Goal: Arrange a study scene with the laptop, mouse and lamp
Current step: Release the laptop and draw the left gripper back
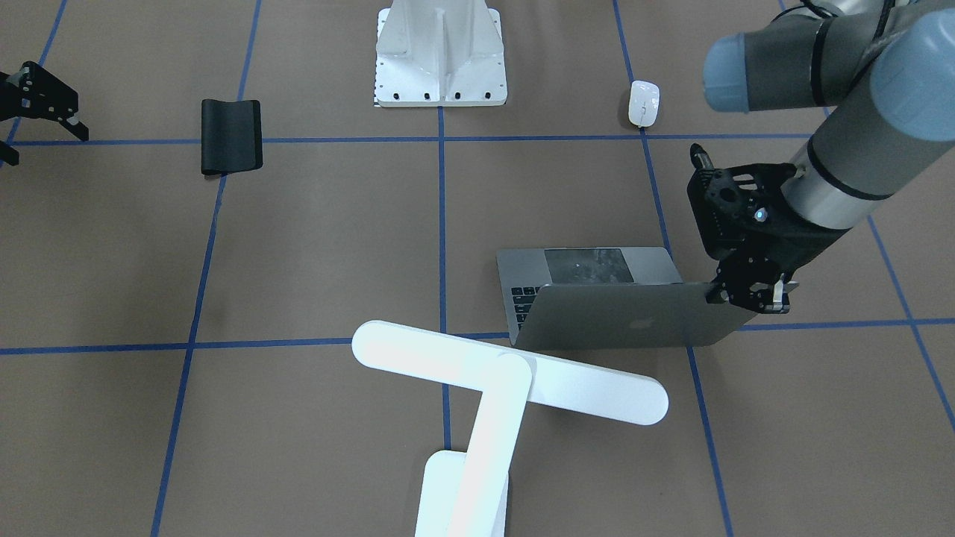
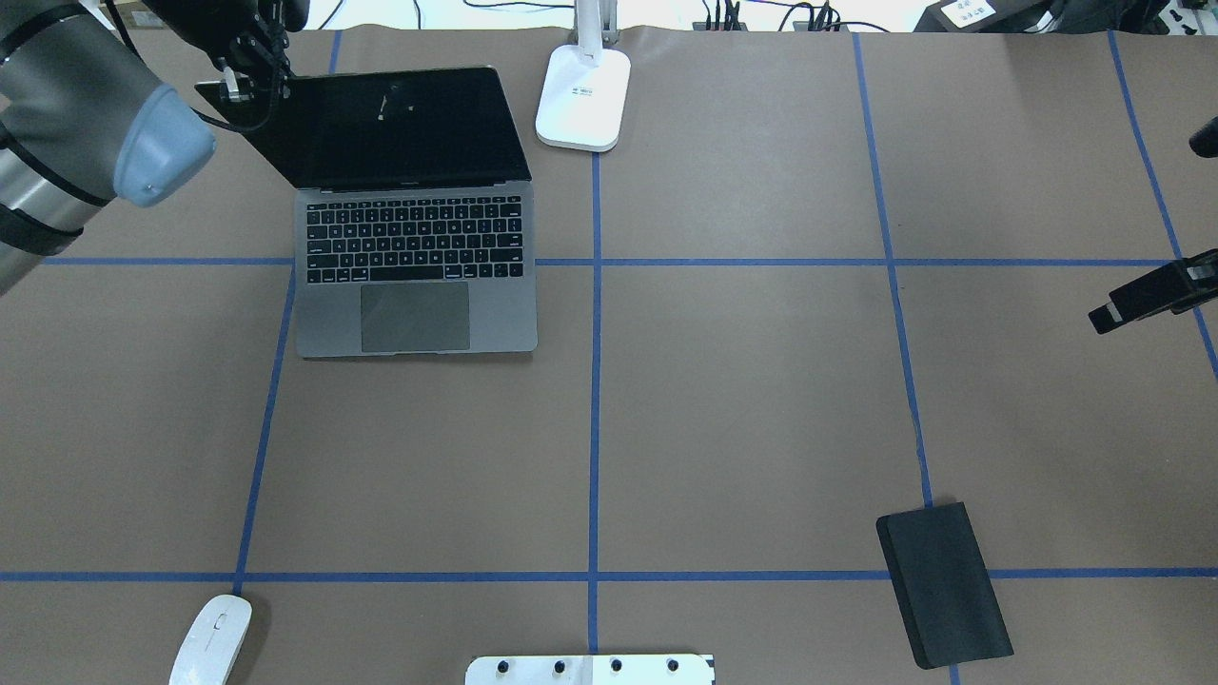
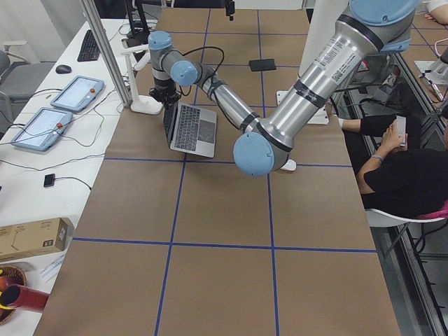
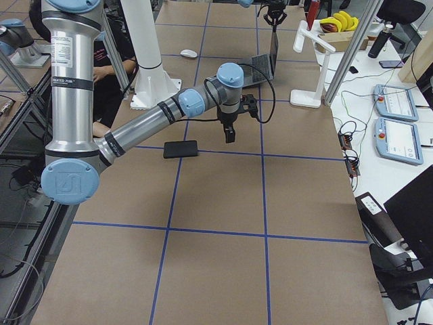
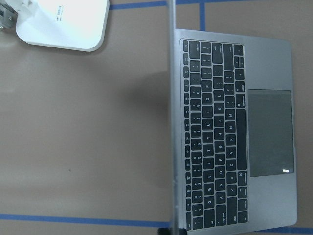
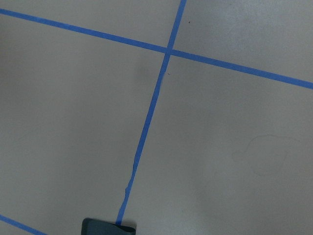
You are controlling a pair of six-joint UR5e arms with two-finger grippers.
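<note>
The grey laptop (image 1: 634, 317) stands open on the table, with its keyboard (image 2: 414, 238) facing the robot. My left gripper (image 1: 753, 294) is shut on the upper corner of the laptop's lid, at the screen's top left in the overhead view (image 2: 243, 88). In the left wrist view the lid shows edge-on beside the keys (image 5: 215, 137). The white lamp (image 1: 507, 369) stands just beyond the laptop, its base (image 2: 582, 95) on the table. The white mouse (image 1: 643, 103) lies near the robot's side, on its left (image 2: 211, 639). My right gripper (image 1: 46, 148) hangs open and empty far to the right (image 2: 1147, 297).
A flat black pad (image 2: 944, 582) lies on the right half near the robot, and its edge shows in the right wrist view (image 6: 107, 227). The white bolted pedestal (image 1: 440, 56) stands at the robot's edge of the table. Blue tape lines grid the brown tabletop.
</note>
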